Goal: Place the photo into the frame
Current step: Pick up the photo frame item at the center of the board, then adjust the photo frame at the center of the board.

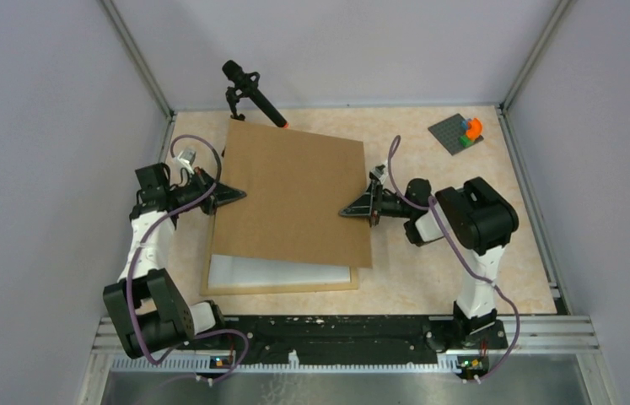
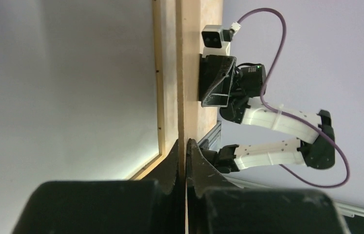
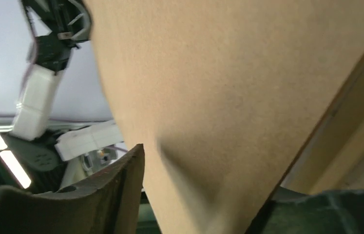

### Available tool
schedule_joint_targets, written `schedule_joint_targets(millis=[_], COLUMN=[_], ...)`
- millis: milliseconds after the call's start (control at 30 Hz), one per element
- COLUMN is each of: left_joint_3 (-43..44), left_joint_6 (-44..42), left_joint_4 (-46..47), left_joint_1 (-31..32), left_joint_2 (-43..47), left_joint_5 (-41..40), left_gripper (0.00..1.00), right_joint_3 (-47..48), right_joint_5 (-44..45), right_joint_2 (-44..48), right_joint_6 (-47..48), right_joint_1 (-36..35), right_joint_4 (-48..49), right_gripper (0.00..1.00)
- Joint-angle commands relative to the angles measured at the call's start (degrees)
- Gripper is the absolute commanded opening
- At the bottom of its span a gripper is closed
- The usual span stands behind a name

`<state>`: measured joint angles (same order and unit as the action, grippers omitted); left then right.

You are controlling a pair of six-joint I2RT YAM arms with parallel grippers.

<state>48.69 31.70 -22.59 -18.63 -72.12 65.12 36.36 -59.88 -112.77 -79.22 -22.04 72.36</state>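
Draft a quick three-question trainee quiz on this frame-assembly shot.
1. True or false: the left gripper is shut on the edge of the brown backing board.
2. What sits at the far right corner of the table? A) a tape roll B) a grey baseplate with coloured bricks C) a mug
3. What shows from under the board's near edge?

Key: 1 true. 2 B. 3 the wooden frame, with a white surface inside it.
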Motion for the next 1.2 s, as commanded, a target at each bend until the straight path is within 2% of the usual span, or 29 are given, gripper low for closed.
schedule_joint_targets(millis=[0, 33, 100, 233, 333, 467, 600, 667, 900, 1167], left_joint_3=[2.44, 2.80, 4.14, 5.80, 7.13, 6.69, 7.43, 8.49, 8.36, 9.29], left_joint_6=[-11.05, -11.36, -12.89, -13.37, -14.61, -14.94, -16.01, -16.85, -16.22, -16.29], left_joint_4=[-7.94, -7.93, -9.74, -11.50, -13.52, -13.86, -15.89, -17.32, -16.51, -17.79], left_joint_1=[-0.47, -0.45, -0.53, -0.44, -0.42, 0.34, 0.80, 1.03, 0.99, 0.82], left_joint_2=[0.43, 0.70, 0.91, 1.95, 3.27, 4.43, 5.16, 5.20, 6.32, 8.43], left_joint_5=[-3.70, -3.88, -5.63, -6.72, -9.42, -10.37, -15.46, -18.58, -19.33, -23.47], left_gripper=[0.00, 0.00, 0.00, 0.00, 0.00, 0.00, 0.00, 0.00, 0.00, 0.00], right_joint_3=[3.50, 4.64, 7.12, 11.02, 12.20, 11.28, 10.82, 11.13, 13.71, 13.60], right_joint_5=[7.13, 8.95, 12.75, 19.54, 26.12, 29.24, 32.57, 34.39, 41.07, 42.18], right_joint_2=[11.31, 13.01, 15.62, 19.41, 21.08, 21.25, 21.71, 21.36, 18.21, 16.76], right_joint_6=[30.27, 34.79, 42.13, 50.73, 54.48, 53.51, 52.23, 51.74, 49.88, 48.83], right_joint_1=[-0.55, -0.55, -0.55, -0.55, -0.55, -0.57, -1.19, -2.67, -8.16, -8.98], right_joint_4=[-33.78, -43.04, -54.52, -69.80, -77.58, -78.93, -79.48, -79.44, -80.15, -78.69], right_gripper=[0.54, 0.57, 0.62, 0.68, 0.69, 0.68, 0.64, 0.61, 0.56, 0.54])
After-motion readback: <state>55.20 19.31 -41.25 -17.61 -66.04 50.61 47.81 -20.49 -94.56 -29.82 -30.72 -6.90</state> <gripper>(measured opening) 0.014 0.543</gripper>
